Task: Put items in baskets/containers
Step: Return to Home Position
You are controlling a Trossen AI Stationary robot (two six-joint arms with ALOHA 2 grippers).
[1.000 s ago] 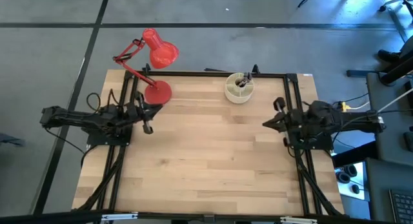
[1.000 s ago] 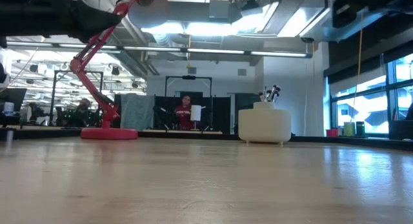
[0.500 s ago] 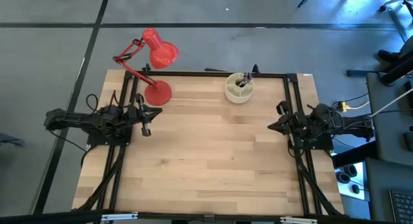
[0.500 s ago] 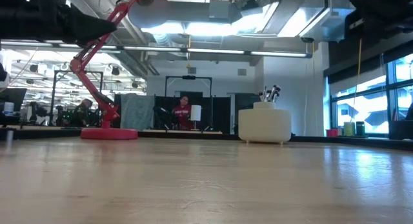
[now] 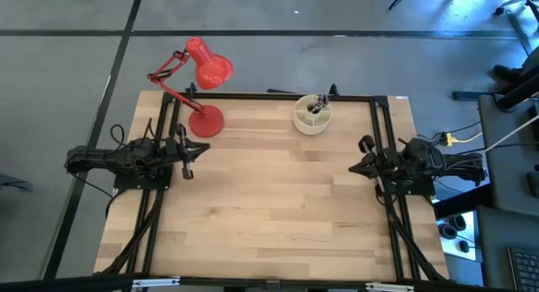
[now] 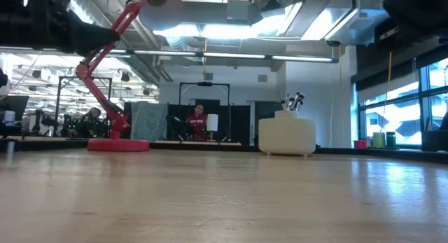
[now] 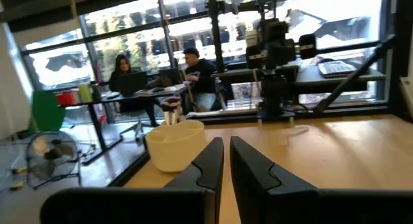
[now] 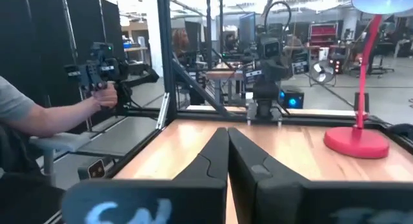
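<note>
The cream-white round cup [image 5: 312, 117] stands on its base near the table's far edge, and it also shows in the low view [image 6: 287, 136] and the left wrist view [image 7: 174, 144]. Several slim makeup brushes [image 5: 317, 106] stand upright in it, bristle tips up [image 6: 292, 101]. No brush lies on the table. My left gripper [image 5: 187, 151] hovers at the table's left edge, shut [image 7: 226, 161]. My right gripper [image 5: 357, 162] hovers at the right edge, shut [image 8: 227, 153]. Both are far from the cup and touch nothing.
A red desk lamp stands with its round base [image 5: 205, 120] at the far left corner, close to my left gripper, and its head [image 5: 210, 68] reaches beyond the table. Black frame rails [image 5: 381, 115] run along the sides. A person's arm [image 8: 45, 114] shows beyond the table.
Both arms have drawn back a little, the left toward the table's left edge and slightly down, the right toward the right edge. Both grippers have stayed shut. The cup and brushes have not moved.
</note>
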